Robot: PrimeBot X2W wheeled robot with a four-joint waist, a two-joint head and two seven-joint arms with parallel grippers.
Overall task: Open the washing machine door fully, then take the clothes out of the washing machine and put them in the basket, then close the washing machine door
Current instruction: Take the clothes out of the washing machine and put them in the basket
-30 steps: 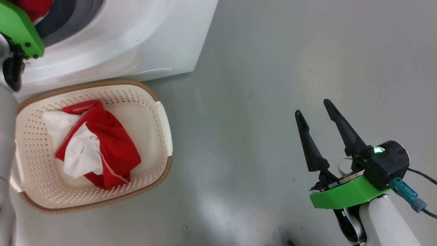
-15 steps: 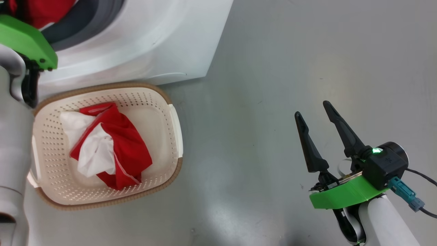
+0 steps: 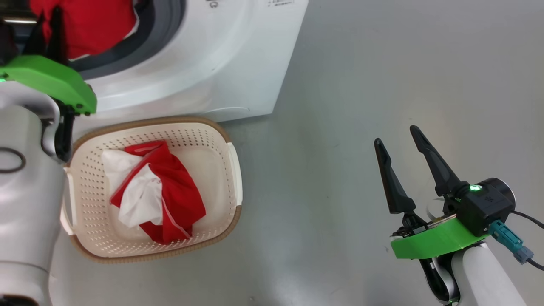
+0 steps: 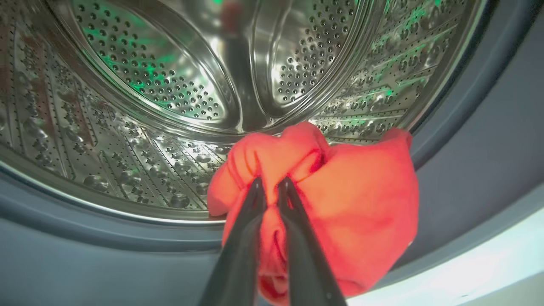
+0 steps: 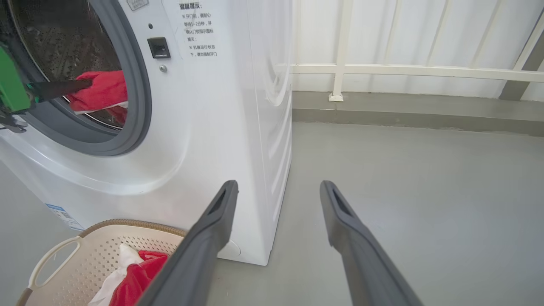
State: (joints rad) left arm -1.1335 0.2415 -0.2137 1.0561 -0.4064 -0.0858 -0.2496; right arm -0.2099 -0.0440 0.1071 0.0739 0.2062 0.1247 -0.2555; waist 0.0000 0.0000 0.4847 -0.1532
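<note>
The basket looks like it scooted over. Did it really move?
No. The basket keeps its spot beside the washing machine; both shift rightward together in the head view, so the camera moved.

You will find the white washing machine (image 3: pixel 204 63) standing on the floor with its mouth uncovered, the grey gasket (image 4: pixel 85 229) and perforated steel drum (image 4: pixel 148 85) exposed. One red garment (image 4: pixel 352 212) sits bunched at the drum's lower lip, draped over the gasket and pinched in the left gripper (image 4: pixel 272 182). The cream basket (image 3: pixel 233 170) stands upright just before the machine's front, holding a crumpled heap of red and white clothes (image 3: pixel 178 199) near its middle.
</note>
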